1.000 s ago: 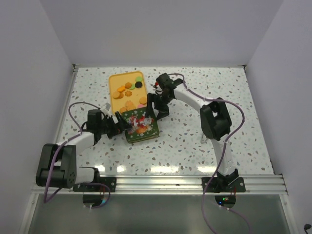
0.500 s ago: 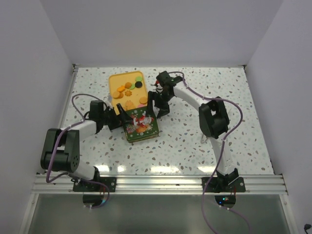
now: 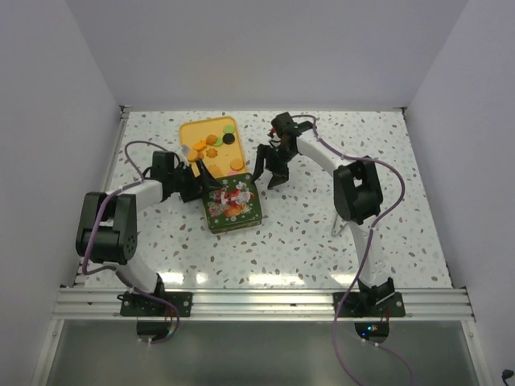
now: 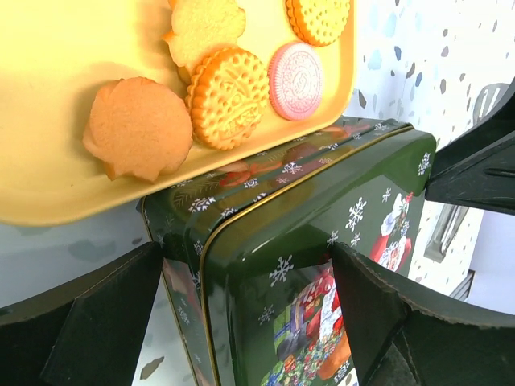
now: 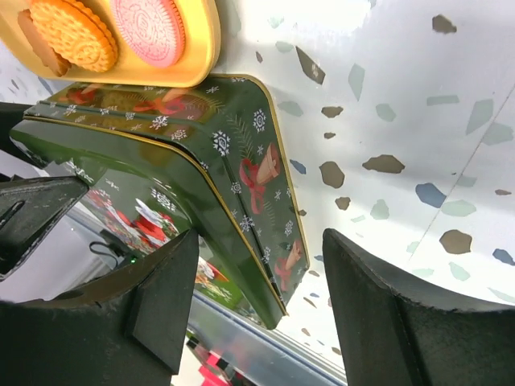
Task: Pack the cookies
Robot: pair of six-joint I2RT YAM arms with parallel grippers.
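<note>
The cookies (image 3: pixel 212 147) lie on a yellow tray (image 3: pixel 190 131) at the back left: orange, tan, black and pink discs. A closed green Christmas tin (image 3: pixel 232 203) lies just in front of the tray. In the left wrist view an orange cookie (image 4: pixel 229 96), a pink one (image 4: pixel 295 69) and a tan one (image 4: pixel 138 127) lie above the tin (image 4: pixel 322 265). My left gripper (image 3: pixel 195 186) (image 4: pixel 248 257) is open around the tin's left corner. My right gripper (image 3: pixel 271 177) (image 5: pixel 259 241) is open at the tin's (image 5: pixel 241 177) far right corner.
The white speckled table (image 3: pixel 338 233) is walled on the left, back and right. A metal rail (image 3: pixel 257 301) runs along the near edge. The tray (image 5: pixel 193 56) touches or nearly touches the tin's far edge.
My left gripper has swung from the tin's near left side up to its far left corner. My right gripper has drawn back to the right, off the tin's far edge.
</note>
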